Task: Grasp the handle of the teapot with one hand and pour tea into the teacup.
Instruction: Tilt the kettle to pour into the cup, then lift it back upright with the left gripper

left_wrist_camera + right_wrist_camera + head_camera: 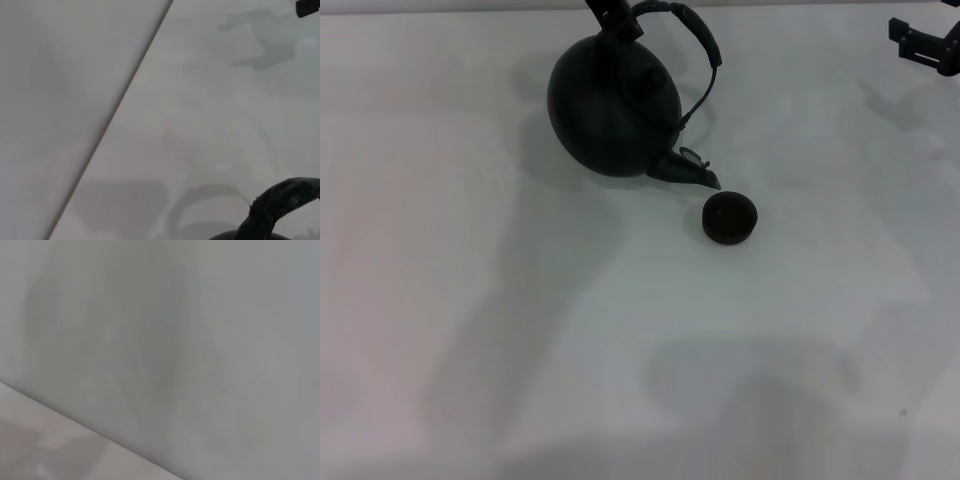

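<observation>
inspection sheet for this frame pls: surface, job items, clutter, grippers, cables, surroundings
Surface: white table, shadows only.
Job's things: teapot tilted, spout down toward the teacup; the spout tip sits just short of the cup's rim. No tea stream visible.
Handle: left gripper at its upper end, apparently holding it.
Clutter: nothing seen.
Grippers: right gripper parked at the far right edge.
Cables: nothing seen.
Surroundings: pale wall behind the table.

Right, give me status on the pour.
Left pincer on handle, teapot tilted, spout just short of teacup. Right pincer parked far right. Nothing between.
</observation>
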Tool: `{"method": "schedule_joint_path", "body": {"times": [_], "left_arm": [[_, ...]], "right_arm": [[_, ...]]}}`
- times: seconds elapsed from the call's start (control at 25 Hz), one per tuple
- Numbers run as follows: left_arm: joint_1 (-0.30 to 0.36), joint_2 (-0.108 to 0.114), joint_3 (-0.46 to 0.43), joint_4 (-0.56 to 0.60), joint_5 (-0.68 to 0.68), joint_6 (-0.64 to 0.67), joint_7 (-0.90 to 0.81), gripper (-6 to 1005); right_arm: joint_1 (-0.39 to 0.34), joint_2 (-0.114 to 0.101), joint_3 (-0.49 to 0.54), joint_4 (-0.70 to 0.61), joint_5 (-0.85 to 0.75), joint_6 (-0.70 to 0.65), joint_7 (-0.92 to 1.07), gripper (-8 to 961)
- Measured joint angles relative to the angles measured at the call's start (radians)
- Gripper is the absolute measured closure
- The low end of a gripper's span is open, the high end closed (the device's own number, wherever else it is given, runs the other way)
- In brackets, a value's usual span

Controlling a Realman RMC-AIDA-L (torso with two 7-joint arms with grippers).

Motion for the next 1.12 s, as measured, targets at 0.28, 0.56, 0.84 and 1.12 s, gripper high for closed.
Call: {"method": "schedule_joint_path", "body": {"times": [0.28, 0.56, 0.84, 1.12], "left_arm": [[-0.017, 0.001, 0.000, 0.043, 0.060, -0.036, -0.035, 833], [-0.030, 0.002, 0.000, 0.071, 0.076, -0.045, -0.054, 834], [-0.045, 0.001, 0.000, 0.076, 0.076, -0.046, -0.056, 834], [-0.051, 0.001, 0.000, 0.095, 0.084, -0.046, -0.056, 833]], "right_arm": [[0.002, 0.000, 0.000, 0.000, 0.000, -0.015, 0.000, 125], [0.003, 0.001, 0.000, 0.000, 0.001, -0.030, -0.010, 125], [0.003, 0.001, 0.000, -0.001, 0.013, -0.033, -0.011, 125], [-0.002, 0.000, 0.000, -0.002, 0.038, -0.033, -0.011, 124]]}}
